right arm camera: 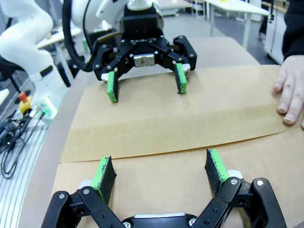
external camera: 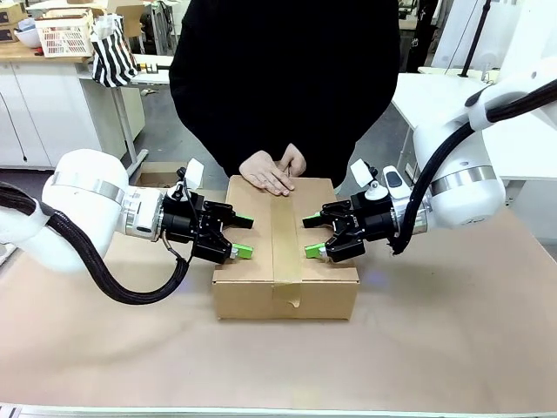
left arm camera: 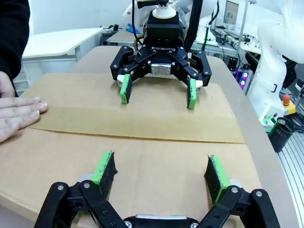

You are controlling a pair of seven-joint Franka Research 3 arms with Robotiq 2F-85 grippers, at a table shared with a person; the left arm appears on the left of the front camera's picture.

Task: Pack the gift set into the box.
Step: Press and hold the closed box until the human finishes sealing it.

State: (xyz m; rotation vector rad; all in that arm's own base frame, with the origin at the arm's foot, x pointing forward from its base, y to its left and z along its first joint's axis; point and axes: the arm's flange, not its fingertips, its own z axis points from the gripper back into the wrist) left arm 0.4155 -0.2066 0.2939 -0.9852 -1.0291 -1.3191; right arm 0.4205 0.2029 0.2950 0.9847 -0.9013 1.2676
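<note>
A: Nearest the front camera, what lies low in the frame?

B: Brown paper over the table [external camera: 452,348]. Just above it, at centre frame, sits the box [external camera: 285,279], flaps folded down, a band of tape [external camera: 285,235] running from its near edge to its far edge.

A: And the grippers?

B: The left gripper [external camera: 246,236] comes in from the left of the frame over the box's left half, its green pads [external camera: 244,252] spread apart with nothing between them. The right gripper [external camera: 308,236] mirrors it from the right, jaws likewise apart and empty. The two face each other across the tape, not touching.

A: Do the wrist cameras agree?

B: Yes. In the left wrist view the left gripper [left arm camera: 161,172] rises from the bottom edge over the closed cardboard top, and the right gripper [left arm camera: 158,93] stands opposite at upper centre, splayed. The right wrist view gives the reverse: right gripper [right arm camera: 161,170] at the bottom, left gripper [right arm camera: 146,81] above.

A: Farther back?

B: One of the person's hands [external camera: 274,171] rests flat near the box's far edge, the other curled just behind it, at upper centre of the front view. The gift set can't be seen with the box closed.
</note>
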